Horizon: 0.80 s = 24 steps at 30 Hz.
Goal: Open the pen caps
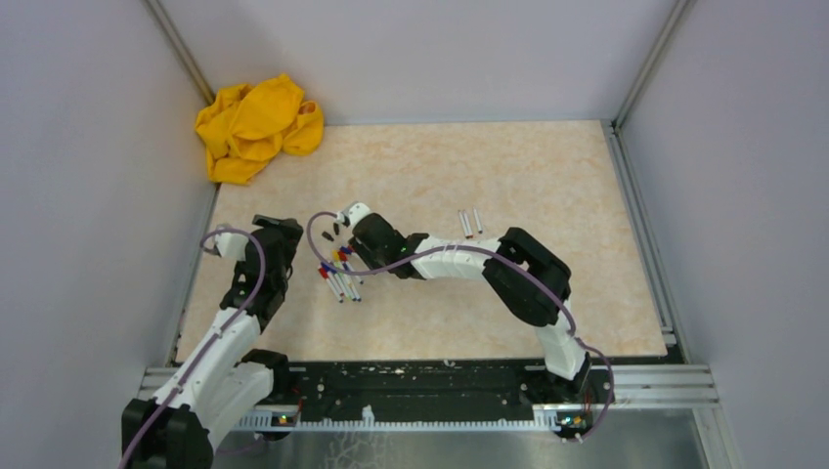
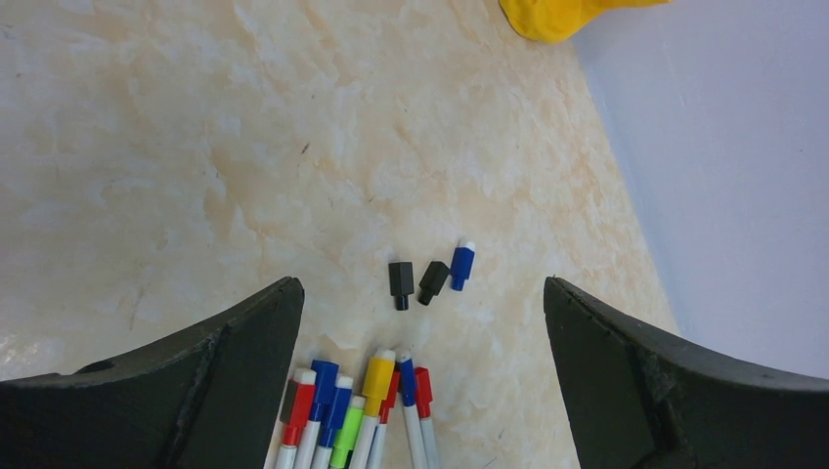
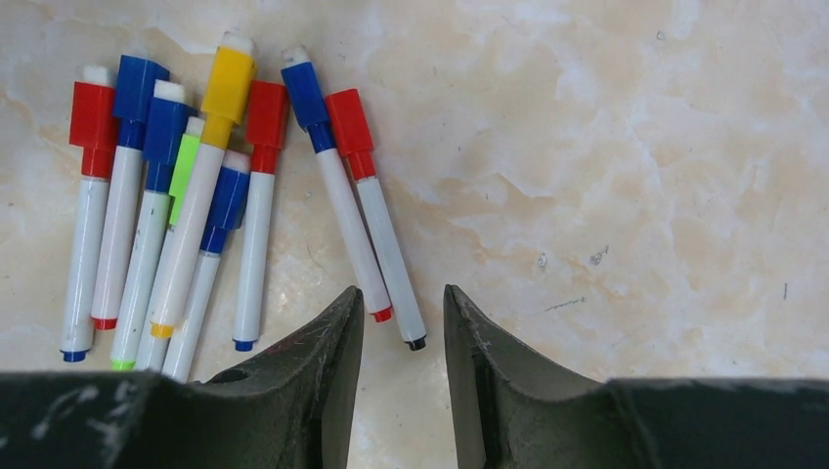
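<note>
Table (image 1: 587,195) holds markers (image 3: 188,234), loose caps (image 2: 430,281) (three), perhaps barrels (image 1: 471,224).

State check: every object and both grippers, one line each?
Left gripper: open wide, empty.
Right gripper: open narrowly, empty.
Bundled marker caps: all on.
Two black caps: off, lying loose.
Blue cap: off, loose.
Two far markers: no coloured caps visible.
Yellow cloth: crumpled.

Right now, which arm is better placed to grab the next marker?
Right, probably: the right gripper brackets the tails of two markers; the left gripper hangs wide open near the caps.
</note>
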Tool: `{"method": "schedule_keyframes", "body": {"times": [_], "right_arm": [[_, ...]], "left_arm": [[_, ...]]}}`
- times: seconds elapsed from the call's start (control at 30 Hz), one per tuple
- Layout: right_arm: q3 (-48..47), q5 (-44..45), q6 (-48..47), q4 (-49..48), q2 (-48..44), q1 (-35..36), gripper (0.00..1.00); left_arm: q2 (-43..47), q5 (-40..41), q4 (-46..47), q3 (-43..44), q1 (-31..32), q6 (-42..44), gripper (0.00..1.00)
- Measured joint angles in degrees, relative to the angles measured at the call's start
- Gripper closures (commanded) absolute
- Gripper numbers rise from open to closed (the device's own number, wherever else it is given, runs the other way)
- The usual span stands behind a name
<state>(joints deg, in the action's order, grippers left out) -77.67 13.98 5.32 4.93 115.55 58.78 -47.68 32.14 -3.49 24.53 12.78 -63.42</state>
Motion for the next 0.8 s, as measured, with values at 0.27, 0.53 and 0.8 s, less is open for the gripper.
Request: {"method": "schedule_keyframes", "body": {"times": [0.27,0.53,0.8], "right_arm": [[-0.2,0.1,-0.9,-0.2,0.1,0.0,0.64],[-2.7,-0.1,-1.7,0.6,2.3,-0.2,0.65],[-3.1,-0.8,-1.8,0.7,3.4,-1.3,0.65]], "left_arm": [[0.3,0.1,0.0,-0.1,0.0,0.0,0.02],[1.2,0.6,0.0,-0.1,0.0,0.0,0.02],[1.7,0.9,0.0,-0.1,0.0,0.0,0.02]]}}
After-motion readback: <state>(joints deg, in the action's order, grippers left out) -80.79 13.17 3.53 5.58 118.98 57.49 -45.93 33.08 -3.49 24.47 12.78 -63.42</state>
